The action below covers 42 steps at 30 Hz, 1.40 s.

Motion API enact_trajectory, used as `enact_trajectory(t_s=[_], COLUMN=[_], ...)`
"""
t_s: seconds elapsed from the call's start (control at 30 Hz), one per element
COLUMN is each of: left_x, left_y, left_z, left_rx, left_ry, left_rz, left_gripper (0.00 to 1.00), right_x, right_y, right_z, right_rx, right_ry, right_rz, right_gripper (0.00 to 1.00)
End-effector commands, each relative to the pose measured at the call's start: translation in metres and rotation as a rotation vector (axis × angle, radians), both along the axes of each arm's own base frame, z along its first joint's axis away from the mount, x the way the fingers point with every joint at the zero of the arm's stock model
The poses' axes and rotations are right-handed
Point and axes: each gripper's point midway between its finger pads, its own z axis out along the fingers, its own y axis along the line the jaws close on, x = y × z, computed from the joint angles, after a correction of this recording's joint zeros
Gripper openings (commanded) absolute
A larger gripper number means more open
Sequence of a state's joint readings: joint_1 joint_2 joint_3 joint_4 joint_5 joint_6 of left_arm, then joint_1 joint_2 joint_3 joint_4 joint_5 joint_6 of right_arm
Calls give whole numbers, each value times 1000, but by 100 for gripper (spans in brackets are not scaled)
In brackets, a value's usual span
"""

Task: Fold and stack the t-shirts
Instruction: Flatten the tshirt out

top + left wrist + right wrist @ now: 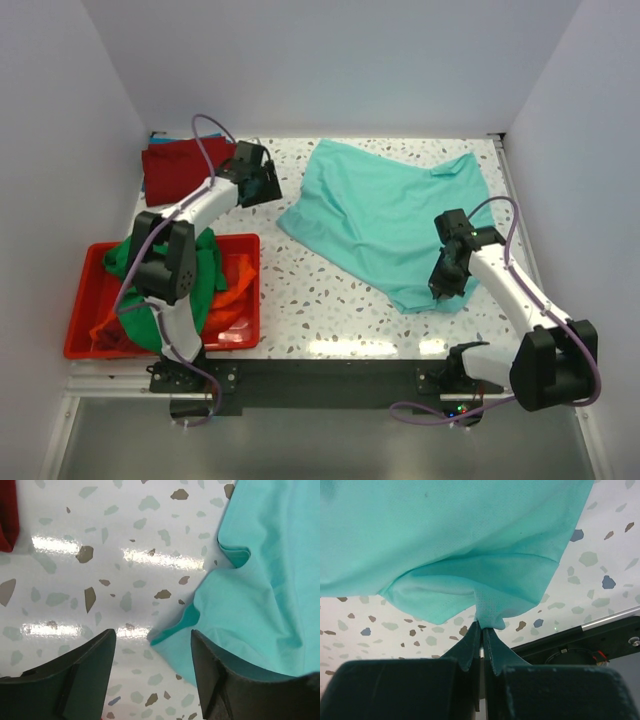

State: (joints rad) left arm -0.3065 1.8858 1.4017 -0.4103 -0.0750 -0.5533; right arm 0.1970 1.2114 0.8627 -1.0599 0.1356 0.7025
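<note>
one teal t-shirt lies far-left to near-right, near end in right jaws

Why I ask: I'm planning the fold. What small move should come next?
Probably the left gripper should lower to the teal t-shirt's left corner and close on it. The left gripper stands open with the shirt's corner lying loose between its jaws, so only the right holds cloth, bunched and lifted.
</note>
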Motion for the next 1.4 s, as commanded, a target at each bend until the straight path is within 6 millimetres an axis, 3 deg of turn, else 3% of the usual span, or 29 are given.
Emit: enact_trajectory(t_s=[0.0, 0.1, 0.43, 0.6, 1.2, 1.37], left_x=[5, 1, -11, -17, -28, -31], left_y=[0, -5, -11, -13, -27, -33], left_z=[-11, -24, -37, -47, -66, -70], left_rx=[1, -16, -3, -9, -21, -50], left_ry=[-12, 18, 48, 75, 113, 125], left_rz=[6, -10, -35, -41, -74, -87], left_gripper=[65, 54, 51, 44, 42, 23], right_x=[12, 13, 7, 6, 5, 6], right_y=[5, 5, 4, 2, 2, 1], right_z=[2, 4, 3, 5, 4, 4], right_rx=[24, 24, 20, 16, 14, 13], right_ry=[-37, -38, -38, -44, -45, -46], right_rz=[7, 10, 4, -1, -1, -3], right_gripper=[0, 0, 0, 0, 0, 0])
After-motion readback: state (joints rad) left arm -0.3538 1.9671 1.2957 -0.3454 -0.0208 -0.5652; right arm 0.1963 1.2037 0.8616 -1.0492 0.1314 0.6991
